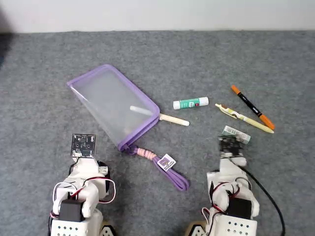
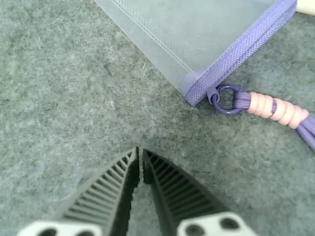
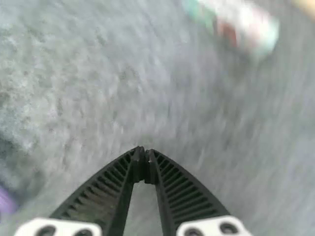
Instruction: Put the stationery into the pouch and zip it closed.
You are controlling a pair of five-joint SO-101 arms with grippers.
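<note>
A translucent pouch (image 1: 112,104) with purple trim lies slanted at centre left, and a cream pen (image 1: 174,120) pokes out of its right end. A green-and-white glue stick (image 1: 190,103), an orange-and-black marker (image 1: 252,107), a yellow pen (image 1: 243,118) and a small eraser (image 1: 236,133) lie to the right. My left gripper (image 2: 139,156) is shut and empty, just short of the pouch's corner (image 2: 197,88). Over bare mat near the eraser (image 3: 236,22), my right gripper (image 3: 143,153) is also shut and empty.
The pouch's purple strap (image 1: 170,172), with pink beads (image 2: 273,107) and a small tag (image 1: 167,162), trails toward the front between the two arms. Grey mat (image 1: 49,73) covers the table, and a pale wall runs along the back.
</note>
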